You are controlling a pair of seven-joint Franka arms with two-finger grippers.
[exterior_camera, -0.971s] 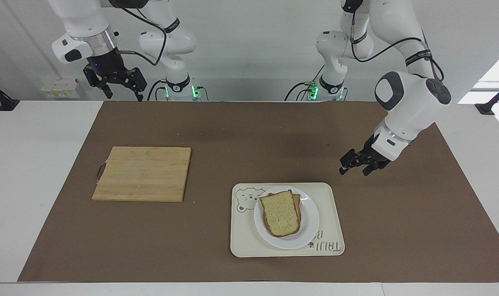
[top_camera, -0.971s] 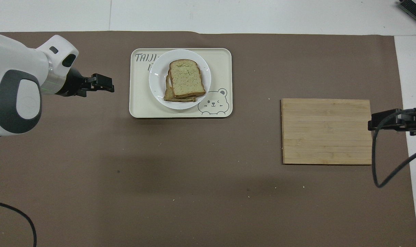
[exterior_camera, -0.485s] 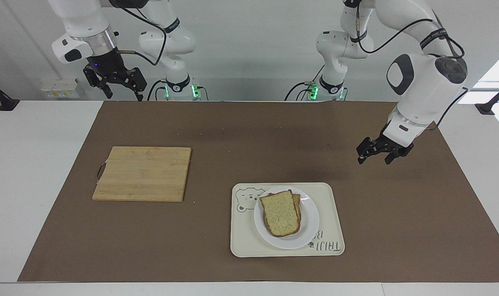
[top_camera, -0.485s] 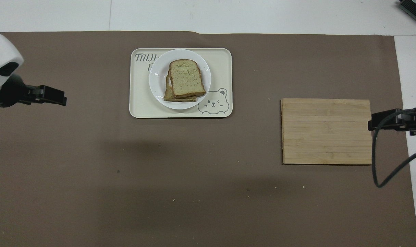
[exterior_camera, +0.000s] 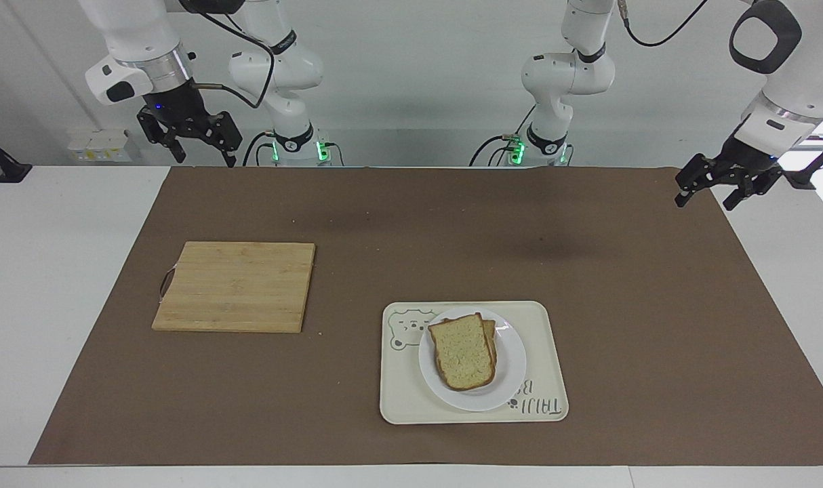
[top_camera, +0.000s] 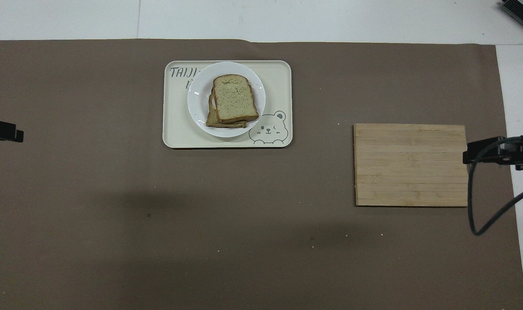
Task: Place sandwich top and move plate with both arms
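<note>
Left end effector (exterior_camera: 716, 187): spread, empty, above mat edge.
Right end effector (exterior_camera: 198, 141): spread, empty.
Count: one plate (exterior_camera: 510, 379), bread top (exterior_camera: 461, 354) stacked on it.

One plate (exterior_camera: 510, 379), one tray (exterior_camera: 547, 325) under it, one cutting board (exterior_camera: 237, 286), one brown mat (exterior_camera: 411, 224) and one table (exterior_camera: 45, 271). Two bread slices are stacked: the sandwich top (exterior_camera: 462, 351) and one slice (exterior_camera: 491, 332) beneath. Two arms, two grippers.

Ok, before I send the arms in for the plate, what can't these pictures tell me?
- What lies under the sandwich top: covered in both views, only a lower slice's edge shows.
- Part of the tray lettering: hidden by the plate.
- Left gripper: cut off by the overhead view's edge; the facing view shows it open.
</note>
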